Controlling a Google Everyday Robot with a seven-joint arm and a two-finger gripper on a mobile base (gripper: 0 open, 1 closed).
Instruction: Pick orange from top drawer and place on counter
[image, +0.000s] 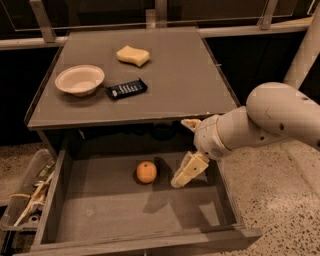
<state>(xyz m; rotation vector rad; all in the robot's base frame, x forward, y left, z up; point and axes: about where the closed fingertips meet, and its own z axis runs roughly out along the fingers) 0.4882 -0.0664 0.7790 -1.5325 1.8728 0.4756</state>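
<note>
Orange (146, 172) seen lying in the open top drawer (125, 217).
The gripper (181, 152) is held spread wide just right of it, apart, below the counter (175, 75) edge.

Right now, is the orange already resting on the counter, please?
No, the orange lies on the drawer floor below the counter, and the tool hangs open beside it, not touching.
</note>
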